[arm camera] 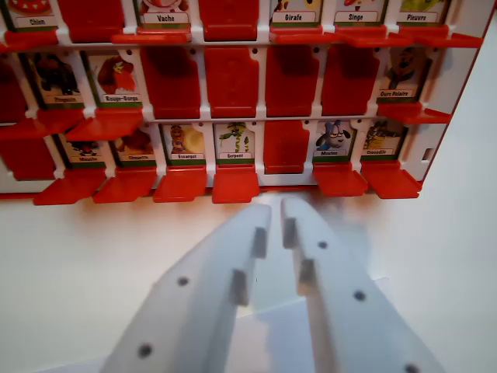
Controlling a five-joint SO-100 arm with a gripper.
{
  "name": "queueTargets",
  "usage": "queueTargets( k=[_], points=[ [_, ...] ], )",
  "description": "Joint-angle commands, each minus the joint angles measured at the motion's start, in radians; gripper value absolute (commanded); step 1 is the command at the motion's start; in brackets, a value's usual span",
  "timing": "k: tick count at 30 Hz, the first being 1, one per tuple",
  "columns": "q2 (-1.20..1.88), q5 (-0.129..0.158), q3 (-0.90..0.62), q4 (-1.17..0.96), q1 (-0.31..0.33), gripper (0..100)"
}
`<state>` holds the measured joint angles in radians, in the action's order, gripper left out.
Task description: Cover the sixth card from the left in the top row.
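Standing upright in the top row, the "Singe" card (356, 11) is the sixth slot from the wrist view's left, its picture mostly cut off by the frame's top edge, its red flap lying open beneath it. Just beside it on the wrist view's left is the "Girafe" card (298, 12), also showing, and on the other side the "Pieuvre" card (422, 11). Further along the same row the "Vache" card (165, 12) is up, while the slots at either side of it are covered by red flaps (230, 19).

The whole red and white game board (439, 85) fills the upper half of the view. Its middle row is mostly covered, with the "Rouge-Gorge" card (118, 78) and the "Ours Polaire" card (398, 74) showing. In the bottom row the "Serpent" card (234, 142) and the "Mouton" card (332, 140) flank one covered slot.

The board rests on a white tabletop (70, 256). The white fingers (276, 225) hover low over that surface, well short of the top row, nearly closed with only a narrow gap between the tips and nothing gripped.
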<state>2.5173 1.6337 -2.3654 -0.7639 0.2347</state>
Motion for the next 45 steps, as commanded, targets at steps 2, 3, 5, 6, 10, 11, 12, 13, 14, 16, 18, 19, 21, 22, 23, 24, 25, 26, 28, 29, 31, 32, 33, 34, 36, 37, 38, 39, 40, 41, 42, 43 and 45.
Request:
queueTargets(
  k=[2,3,5,6,10,11,12,13,14,16,18,19,21,22,23,24,25,26,28,29,31,32,33,34,36,37,38,39,40,41,42,43,45],
  points=[
    [-0.123,0.009,0.06,0.109,0.023,2],
    [-0.152,0.011,0.072,0.12,0.028,2],
    [-0.202,0.011,0.091,0.149,0.032,2],
    [-0.227,0.011,0.101,0.158,0.035,2],
    [-0.304,0.015,0.132,0.201,0.046,2],
    [-0.322,0.017,0.137,0.215,0.048,2],
    [-0.339,0.018,0.146,0.219,0.051,2],
    [-0.356,0.018,0.156,0.222,0.051,2],
    [-0.37,0.017,0.169,0.225,0.052,2],
    [-0.399,0.015,0.189,0.233,0.052,2],
    [-0.425,0.014,0.207,0.249,0.054,2],
    [-0.437,0.014,0.218,0.249,0.054,2],
    [-0.459,0.011,0.239,0.249,0.055,2],
    [-0.469,0.011,0.247,0.249,0.057,2],
    [-0.48,0.011,0.256,0.25,0.058,2],
    [-0.491,0.011,0.264,0.253,0.06,2],
    [-0.502,0.012,0.27,0.258,0.061,2],
    [-0.512,0.012,0.276,0.265,0.063,2],
    [-0.532,0.015,0.285,0.276,0.067,2],
    [-0.54,0.017,0.291,0.282,0.069,2],
    [-0.56,0.018,0.305,0.285,0.071,2],
    [-0.569,0.018,0.314,0.287,0.071,2],
    [-0.58,0.017,0.324,0.287,0.071,2],
    [-0.591,0.015,0.333,0.287,0.071,2],
    [-0.611,0.012,0.354,0.287,0.072,2],
    [-0.621,0.012,0.364,0.287,0.074,2],
    [-0.632,0.012,0.373,0.287,0.074,2],
    [-0.64,0.011,0.382,0.287,0.075,2],
    [-0.649,0.011,0.39,0.287,0.075,2],
    [-0.657,0.011,0.397,0.287,0.075,2],
    [-0.664,0.011,0.403,0.288,0.077,2],
    [-0.67,0.011,0.41,0.29,0.077,2],
    [-0.686,0.012,0.42,0.293,0.08,2]
  ],
)
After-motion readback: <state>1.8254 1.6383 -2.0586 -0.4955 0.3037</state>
